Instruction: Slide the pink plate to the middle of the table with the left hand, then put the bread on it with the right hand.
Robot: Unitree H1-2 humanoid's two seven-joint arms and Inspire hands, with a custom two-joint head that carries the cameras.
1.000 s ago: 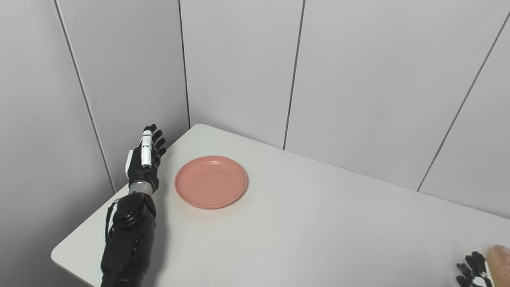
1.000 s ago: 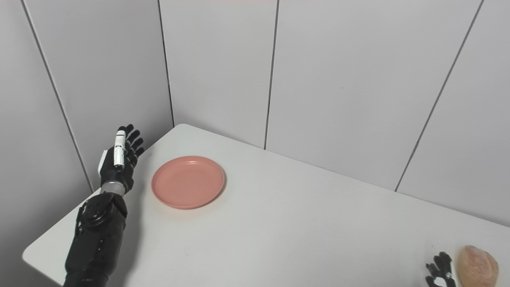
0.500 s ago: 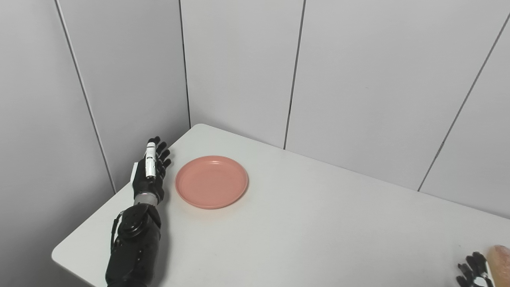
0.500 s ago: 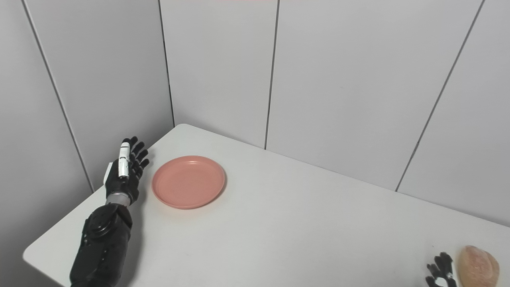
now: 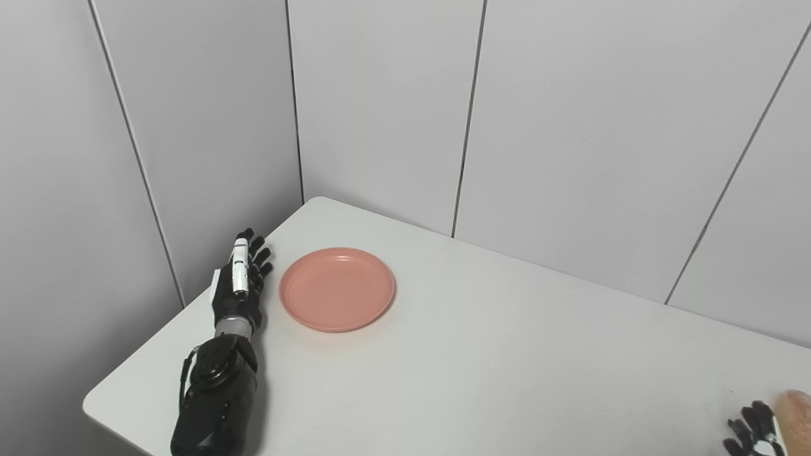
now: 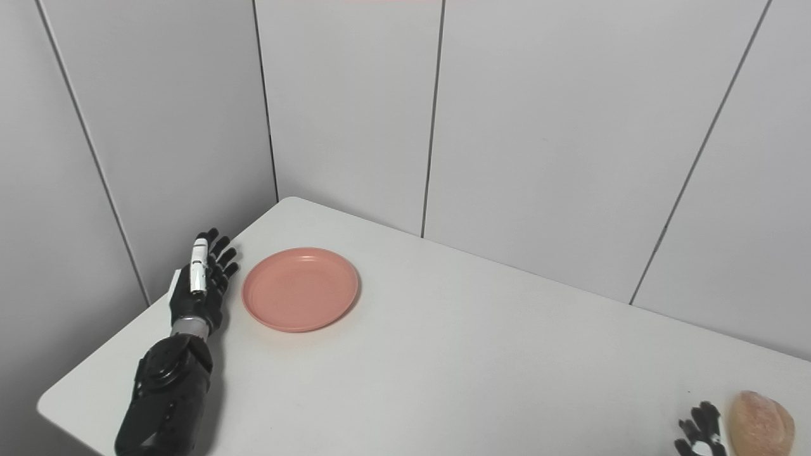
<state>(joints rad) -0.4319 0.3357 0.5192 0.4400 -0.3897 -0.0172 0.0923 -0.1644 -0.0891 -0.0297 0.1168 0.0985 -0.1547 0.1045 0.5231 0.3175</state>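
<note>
Left hand (image 5: 239, 285) lowered nearer round smooth pink plate (image 5: 338, 289), fingers spread

left hand (image 5: 239, 285): has come lower and nearer the table (image 5: 481, 354) since a second ago | now just beside the left rim of the pink plate (image 5: 337, 289), closer than before (contact cannot be told) | fingers spread, holding nothing

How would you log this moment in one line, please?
left hand: open, beside pink plate | right hand: beside bread
</note>
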